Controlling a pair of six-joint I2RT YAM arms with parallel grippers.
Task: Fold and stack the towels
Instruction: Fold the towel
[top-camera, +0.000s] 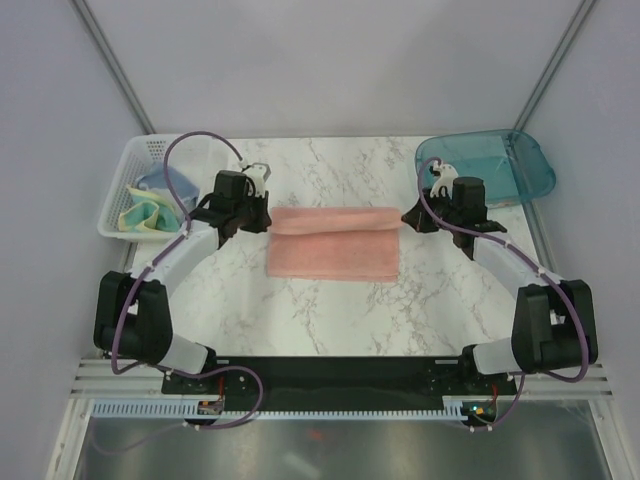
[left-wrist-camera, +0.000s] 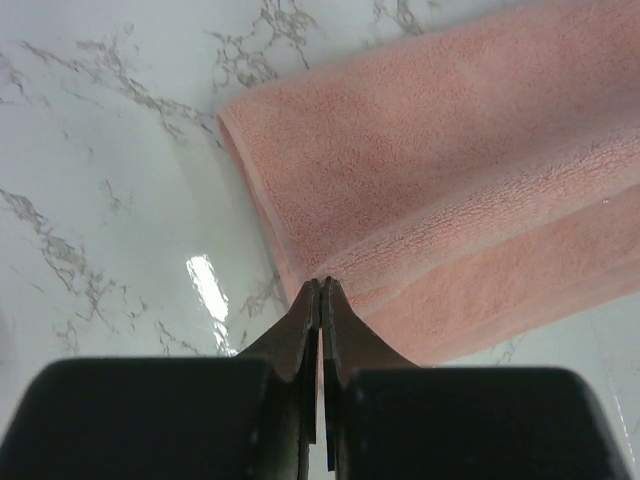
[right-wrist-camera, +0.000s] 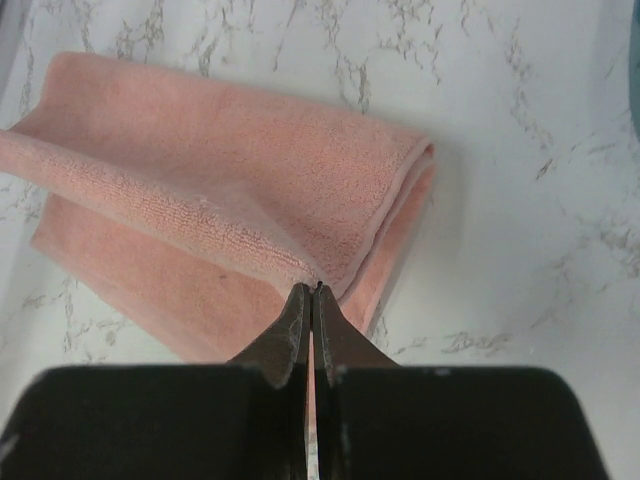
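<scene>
- The pink towel (top-camera: 333, 243) is laid folded at mid-table (top-camera: 330, 320).
- Its upper layer's hem is pinched at both ends (left gripper (left-wrist-camera: 320, 290) and right gripper (right-wrist-camera: 312, 292), jaws closed).
- The yellow towel (top-camera: 140, 213) and blue towel (top-camera: 160, 183) are bundled in the basket (top-camera: 118, 190).

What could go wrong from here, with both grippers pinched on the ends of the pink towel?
1. The left gripper and right gripper each clamp only a sliver of the pink towel at their very tips; a tug could pull it free.
2. The upper layer sits off the lower layer's edges, so uneven arm motion could skew the fold further.
3. The white basket sits near the left gripper; a wide swing might nudge it.
</scene>
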